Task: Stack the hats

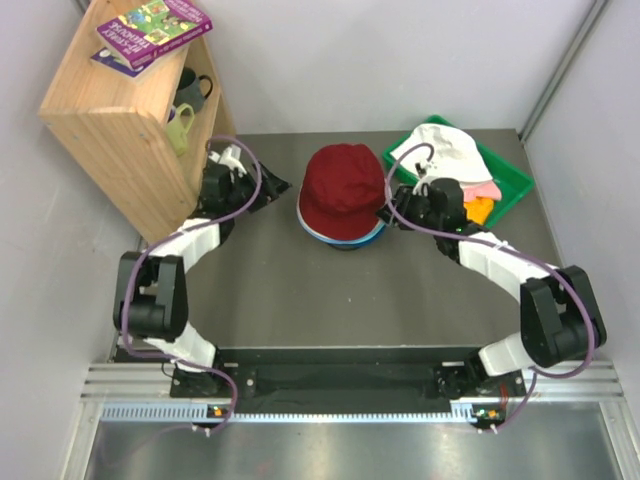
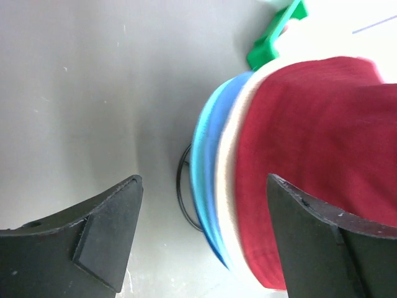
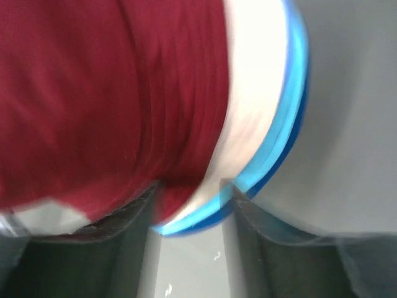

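With the dark red hat (image 1: 343,190) stacked, your left gripper (image 2: 201,205) and right gripper (image 3: 189,211) fingers stand parted and empty, so straighten the dark red hat on the stack next.

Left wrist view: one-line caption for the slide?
Open left gripper beside dark red hat, stacked over beige brim and blue brim; green tray behind.

Grey table (image 1: 300,300) bears wooden shelf (image 1: 110,120), green tray (image 1: 515,180), and seemingly a black wire stand (image 2: 178,186).
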You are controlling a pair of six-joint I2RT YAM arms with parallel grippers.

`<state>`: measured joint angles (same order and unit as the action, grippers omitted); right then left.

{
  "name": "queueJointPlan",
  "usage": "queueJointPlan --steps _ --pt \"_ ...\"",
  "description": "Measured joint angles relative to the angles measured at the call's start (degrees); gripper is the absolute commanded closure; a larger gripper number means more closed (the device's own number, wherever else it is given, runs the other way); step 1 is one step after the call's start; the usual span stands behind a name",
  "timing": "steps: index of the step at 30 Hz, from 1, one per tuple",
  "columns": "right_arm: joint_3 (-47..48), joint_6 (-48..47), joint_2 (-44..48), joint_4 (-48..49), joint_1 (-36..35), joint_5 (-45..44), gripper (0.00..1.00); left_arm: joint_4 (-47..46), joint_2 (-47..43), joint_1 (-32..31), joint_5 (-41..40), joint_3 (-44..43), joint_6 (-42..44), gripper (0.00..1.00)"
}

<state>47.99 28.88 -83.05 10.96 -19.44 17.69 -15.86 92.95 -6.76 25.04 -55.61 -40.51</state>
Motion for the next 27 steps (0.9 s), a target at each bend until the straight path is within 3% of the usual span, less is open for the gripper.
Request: queueJointPlan --steps 2,4,11,16,27 --pt "-1.25 0.46 1.73 -2.25 -1.20 0.11 0.22 0.24 -4.79 0.00 -1.92 2.34 0.04 0.14" --pt "-1.49 0.22 3.37 -5.01 -1.57 0.28 0.19 0.57 -9.35 0.00 -3.56 4.68 0.31 0.14" --pt "-1.38 -1.66 12.26 -6.67 5.53 3.30 0.25 -2.84 -20.48 -0.17 -3.32 13.79 1.68 0.20" --pt "1.38 -2.10 8.61 1.16 10.91 11.17 0.29 -8.00 -17.90 -2.93 -0.39 17.57 0.59 0.21" --pt "11.93 1.99 -11.87 17.51 11.87 22.01 0.31 -21.77 -6.32 -6.40 3.37 17.64 -5.70 0.29"
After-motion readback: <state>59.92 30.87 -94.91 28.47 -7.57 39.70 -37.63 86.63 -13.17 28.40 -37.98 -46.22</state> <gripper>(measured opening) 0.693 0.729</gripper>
